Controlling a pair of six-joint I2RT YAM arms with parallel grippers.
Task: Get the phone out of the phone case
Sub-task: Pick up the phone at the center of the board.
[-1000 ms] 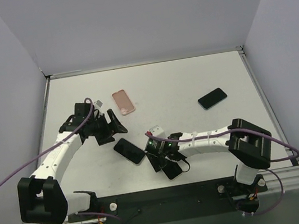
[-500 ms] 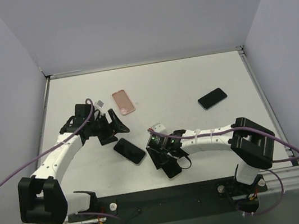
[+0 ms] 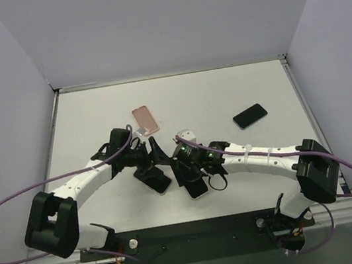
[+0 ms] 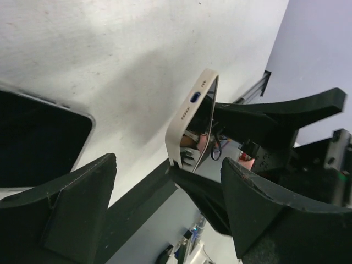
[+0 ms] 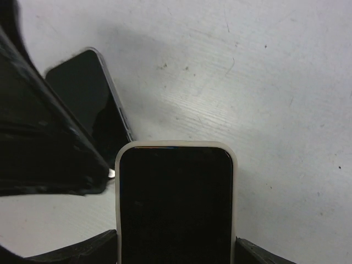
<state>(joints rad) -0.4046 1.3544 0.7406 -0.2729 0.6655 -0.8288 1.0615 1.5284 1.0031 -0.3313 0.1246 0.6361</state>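
Right claw (image 5: 175,245) grips the cased phone (image 5: 175,203) across its width, tilted and raised off the worktop (image 5: 264,71). Left claw (image 4: 168,165), jaws wide and empty, sits just beside the cased phone, whose port end faces it. Only the left wrist view shows that tilt and port; the overhead view hides both under the arms.

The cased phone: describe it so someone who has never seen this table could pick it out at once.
Look at the white table, near the middle of its front half. The cased phone is held tilted in the right gripper, beside a bare black phone lying flat. Only it has a cream rim around its dark screen.
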